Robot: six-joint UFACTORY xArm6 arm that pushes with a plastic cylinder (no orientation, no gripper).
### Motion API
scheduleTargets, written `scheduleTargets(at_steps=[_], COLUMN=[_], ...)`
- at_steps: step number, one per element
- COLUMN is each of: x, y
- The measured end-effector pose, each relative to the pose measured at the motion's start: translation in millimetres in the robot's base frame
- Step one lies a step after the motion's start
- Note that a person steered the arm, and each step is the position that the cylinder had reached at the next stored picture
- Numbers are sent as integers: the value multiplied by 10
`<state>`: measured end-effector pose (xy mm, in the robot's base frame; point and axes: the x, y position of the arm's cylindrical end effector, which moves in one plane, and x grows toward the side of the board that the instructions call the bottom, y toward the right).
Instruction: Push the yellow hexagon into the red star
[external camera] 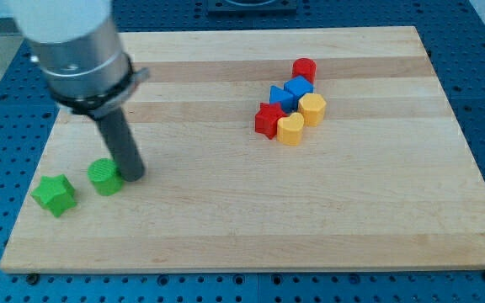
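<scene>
The yellow hexagon (312, 108) lies right of the view's centre, in a tight cluster. The red star (268, 119) lies at the cluster's left end. A second yellow block, heart-like (290, 130), sits between them, touching both the star and the hexagon. My tip (133, 176) is far to the view's left, down on the board, touching the right side of a green round block (105, 177). It is well apart from the cluster.
A blue block (298, 87) and a blue triangle-like block (281, 99) sit above the star and hexagon. A red cylinder (304, 70) lies at the cluster's top. A green star (55, 194) lies near the board's left edge.
</scene>
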<state>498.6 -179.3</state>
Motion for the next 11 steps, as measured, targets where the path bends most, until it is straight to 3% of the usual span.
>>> scheduleTargets(at_steps=[1,2,3,4,5,7,9,10,11], x=[0,-6,-322,-991,-1285,-839,-407,-425,-732], y=[423,1737,2959,3355,3061,2426,2156,2612,2427])
